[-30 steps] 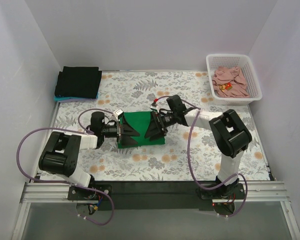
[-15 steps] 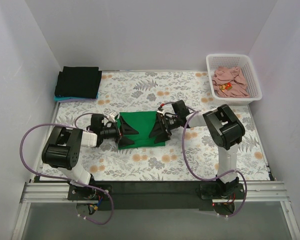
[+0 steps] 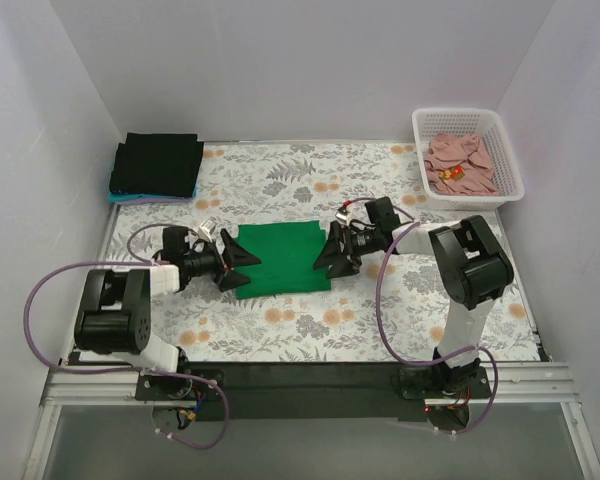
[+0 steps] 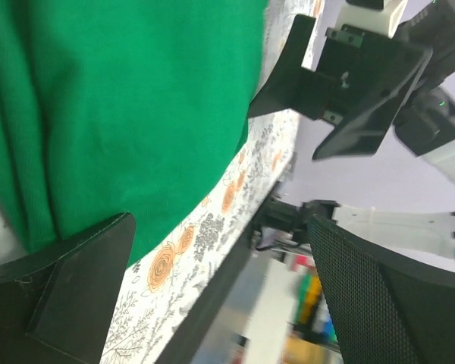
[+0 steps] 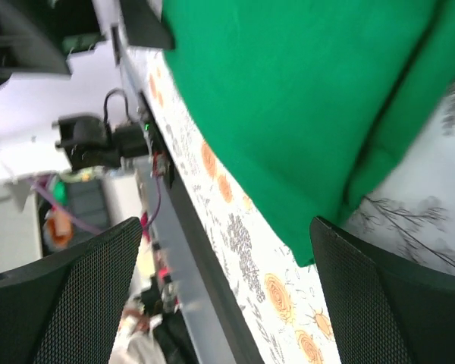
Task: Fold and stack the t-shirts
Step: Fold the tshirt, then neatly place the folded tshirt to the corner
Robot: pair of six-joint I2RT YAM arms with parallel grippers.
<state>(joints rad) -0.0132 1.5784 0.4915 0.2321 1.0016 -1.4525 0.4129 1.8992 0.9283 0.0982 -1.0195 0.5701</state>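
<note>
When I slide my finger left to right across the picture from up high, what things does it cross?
Stack of black t-shirts → left gripper, jaws open → green t-shirt → right gripper, jaws open → white basket holding the pink t-shirt.

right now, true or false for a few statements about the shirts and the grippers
1. The green t-shirt lies folded on the table between the left gripper and the right gripper. True.
2. The left gripper is shut on the green t-shirt. False: it is open at the shirt's edge.
3. A pink t-shirt lies in the white basket. True.
4. The black t-shirt is in the basket. False: it sits on a light blue t-shirt at the table's far left.
</note>
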